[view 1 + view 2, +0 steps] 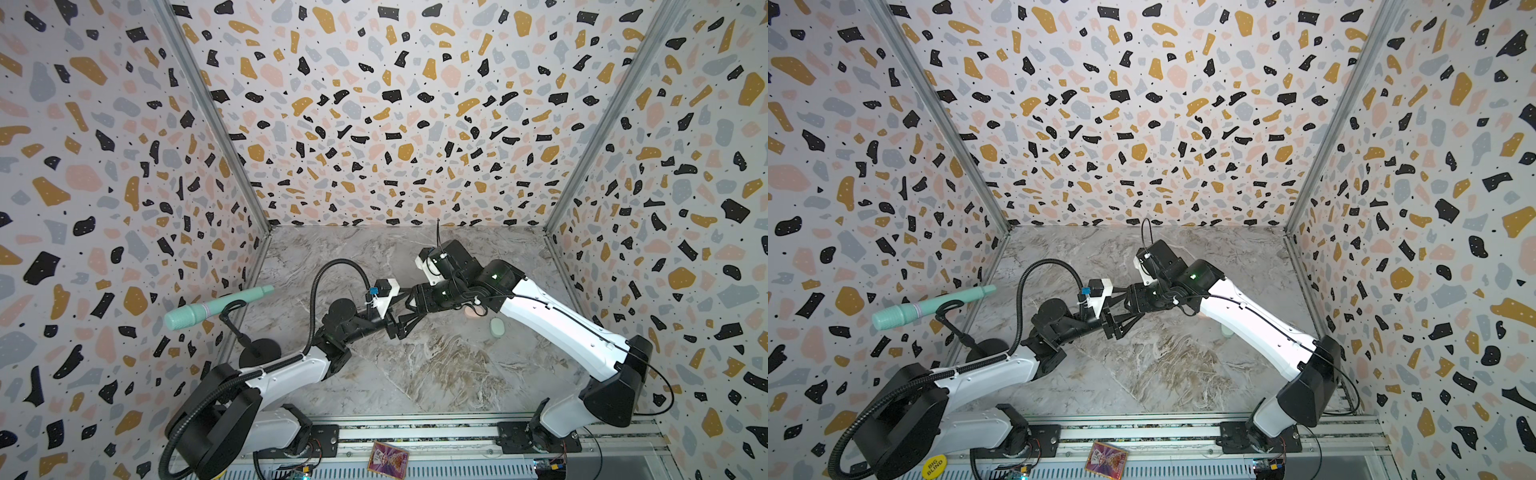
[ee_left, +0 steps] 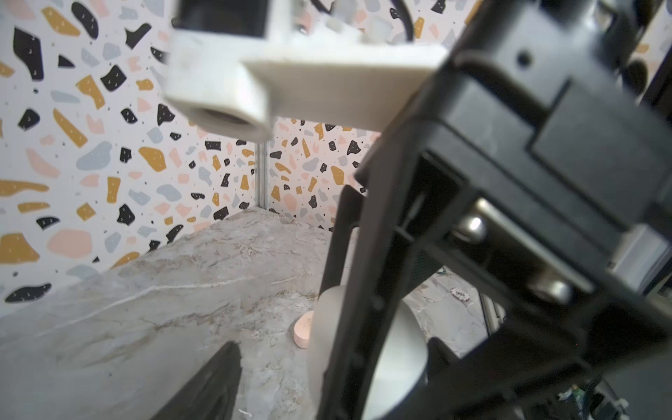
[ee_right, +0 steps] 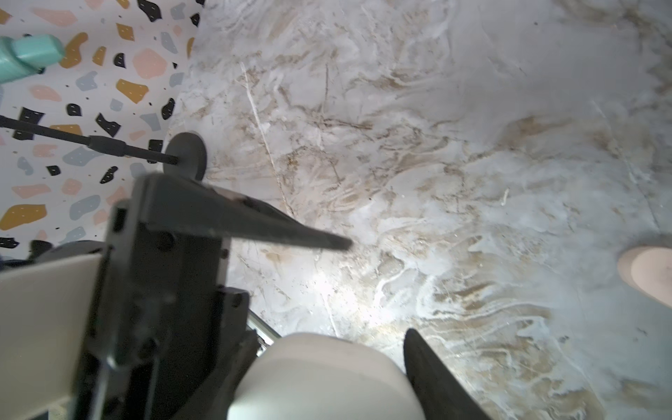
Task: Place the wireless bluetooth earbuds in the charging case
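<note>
A white charging case (image 3: 323, 374) with its lid down sits in my right gripper (image 3: 327, 342), which is shut on it above the middle of the table. One black fingertip (image 3: 411, 338) shows on each side of the case. In the left wrist view the same white case (image 2: 394, 356) shows behind the right gripper's black finger. My left gripper (image 2: 334, 345) is open, its fingers spread wide around the right gripper and the case. In both top views the two grippers (image 1: 409, 311) meet nose to nose. No earbuds are in view.
A pale pink case (image 1: 473, 311) and a mint case (image 1: 496, 326) lie on the marble table (image 1: 436, 374) under the right arm. A mint microphone (image 1: 216, 307) on a black stand (image 1: 259, 349) stands at the left wall. Terrazzo walls enclose three sides.
</note>
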Robot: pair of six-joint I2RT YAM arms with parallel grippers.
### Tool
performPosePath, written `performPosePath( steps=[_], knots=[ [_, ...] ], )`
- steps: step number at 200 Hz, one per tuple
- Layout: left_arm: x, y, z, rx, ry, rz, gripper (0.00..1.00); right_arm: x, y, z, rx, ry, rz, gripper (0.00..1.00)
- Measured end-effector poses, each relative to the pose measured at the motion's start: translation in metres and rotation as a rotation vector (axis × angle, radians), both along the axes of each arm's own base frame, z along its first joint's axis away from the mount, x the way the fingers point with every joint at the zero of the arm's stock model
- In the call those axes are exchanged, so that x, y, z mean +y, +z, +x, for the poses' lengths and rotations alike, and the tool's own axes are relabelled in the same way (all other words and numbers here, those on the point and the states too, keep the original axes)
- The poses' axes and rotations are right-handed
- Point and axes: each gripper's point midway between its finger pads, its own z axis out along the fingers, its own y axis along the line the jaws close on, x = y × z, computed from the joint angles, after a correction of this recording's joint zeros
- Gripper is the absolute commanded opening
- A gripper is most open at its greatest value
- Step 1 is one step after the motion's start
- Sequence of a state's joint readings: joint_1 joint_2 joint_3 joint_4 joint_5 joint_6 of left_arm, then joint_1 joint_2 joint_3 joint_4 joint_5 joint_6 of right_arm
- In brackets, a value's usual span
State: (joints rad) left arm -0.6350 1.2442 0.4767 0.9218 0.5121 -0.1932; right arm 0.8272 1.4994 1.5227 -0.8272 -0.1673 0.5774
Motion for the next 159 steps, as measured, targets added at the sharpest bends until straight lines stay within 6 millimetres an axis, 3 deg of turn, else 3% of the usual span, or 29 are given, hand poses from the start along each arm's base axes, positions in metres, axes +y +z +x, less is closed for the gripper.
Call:
performPosePath(
  steps=[37, 65, 107, 133, 159],
  knots=[
    [0.025, -0.026, 0.007, 0.091, 0.158, 0.046, 1.00, -0.043, -0.036, 0.003, 0.009, -0.091, -0.047, 0.49],
    [0.051, -0.053, 0.012, 0.177, 0.301, 0.100, 1.00, -0.079, -0.088, 0.000, 0.045, -0.171, -0.126, 0.48],
    [0.078, -0.067, 0.023, 0.229, 0.471, 0.148, 1.00, -0.136, -0.162, -0.010, 0.116, -0.292, -0.246, 0.48],
    [0.084, -0.084, 0.026, 0.269, 0.509, 0.202, 1.00, -0.152, -0.179, -0.006, 0.115, -0.337, -0.265, 0.48],
    [0.088, -0.092, 0.027, 0.290, 0.532, 0.228, 1.00, -0.155, -0.191, 0.005, 0.106, -0.353, -0.275, 0.48]
  ],
)
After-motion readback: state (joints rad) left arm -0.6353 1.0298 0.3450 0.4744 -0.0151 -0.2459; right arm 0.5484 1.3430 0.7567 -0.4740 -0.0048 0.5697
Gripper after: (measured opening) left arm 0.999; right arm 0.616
